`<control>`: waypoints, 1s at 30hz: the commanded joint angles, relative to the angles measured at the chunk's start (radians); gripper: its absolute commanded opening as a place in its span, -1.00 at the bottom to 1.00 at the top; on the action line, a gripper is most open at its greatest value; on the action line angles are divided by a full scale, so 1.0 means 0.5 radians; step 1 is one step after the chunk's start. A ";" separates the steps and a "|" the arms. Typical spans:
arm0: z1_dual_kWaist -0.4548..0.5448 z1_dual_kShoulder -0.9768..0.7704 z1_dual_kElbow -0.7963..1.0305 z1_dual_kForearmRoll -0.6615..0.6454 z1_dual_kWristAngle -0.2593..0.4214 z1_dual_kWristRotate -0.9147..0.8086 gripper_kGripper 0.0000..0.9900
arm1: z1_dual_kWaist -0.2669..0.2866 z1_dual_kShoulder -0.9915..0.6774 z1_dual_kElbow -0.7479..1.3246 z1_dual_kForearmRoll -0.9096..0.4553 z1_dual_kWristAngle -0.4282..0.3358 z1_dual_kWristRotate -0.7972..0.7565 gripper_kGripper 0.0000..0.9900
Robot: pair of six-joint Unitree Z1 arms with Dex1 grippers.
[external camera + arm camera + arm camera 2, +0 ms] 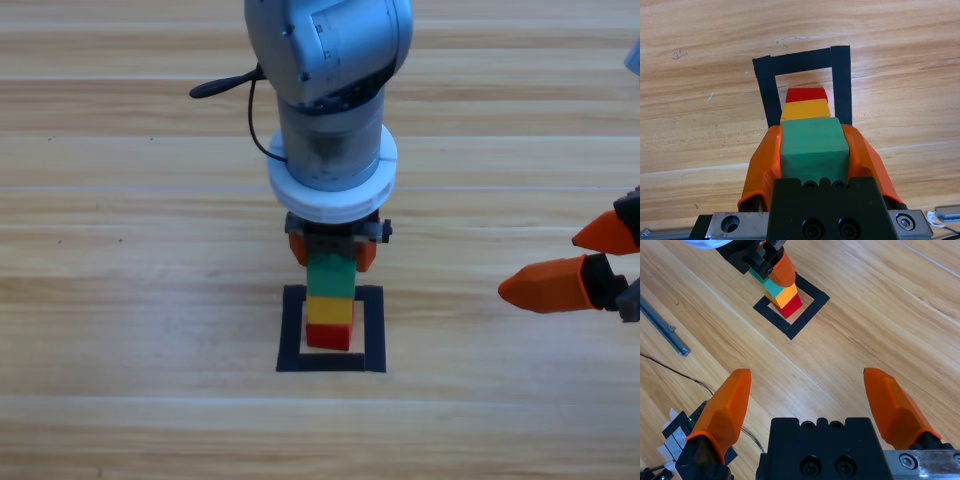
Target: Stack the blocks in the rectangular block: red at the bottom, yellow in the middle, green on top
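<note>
Left gripper (814, 150): clamped on green cube (813, 145), atop yellow cube (805, 109).
Red cube (806, 94): stack base, inside black tape rectangle (767, 90).
Right gripper (810, 405): wide apart, right edge.

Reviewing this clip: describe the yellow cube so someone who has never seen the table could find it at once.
Find the black tape rectangle on the wooden table, below the left arm. Inside it stands a three-cube stack, whose top is held by the left gripper. The yellow cube is the middle one, resting on the red cube and under the green cube between the orange jaws.
</note>
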 commanded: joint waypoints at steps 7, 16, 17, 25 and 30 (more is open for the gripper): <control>-0.039 0.045 0.092 -0.021 0.033 -0.035 0.58 | -0.054 0.052 0.056 -0.024 0.015 -0.005 1.00; -0.039 -0.044 0.114 -0.015 0.045 -0.048 1.00 | -0.054 0.022 0.050 -0.024 -0.019 -0.008 1.00; -0.042 -0.056 0.101 -0.015 0.045 -0.051 1.00 | -0.054 0.013 0.047 -0.024 -0.028 -0.012 1.00; -0.146 -0.547 -0.055 0.108 0.238 -0.201 1.00 | -0.054 -0.003 0.047 -0.027 -0.114 -0.027 1.00; -0.355 -0.943 0.322 0.049 0.499 -0.407 1.00 | -0.054 -0.006 0.047 -0.030 -0.123 -0.036 1.00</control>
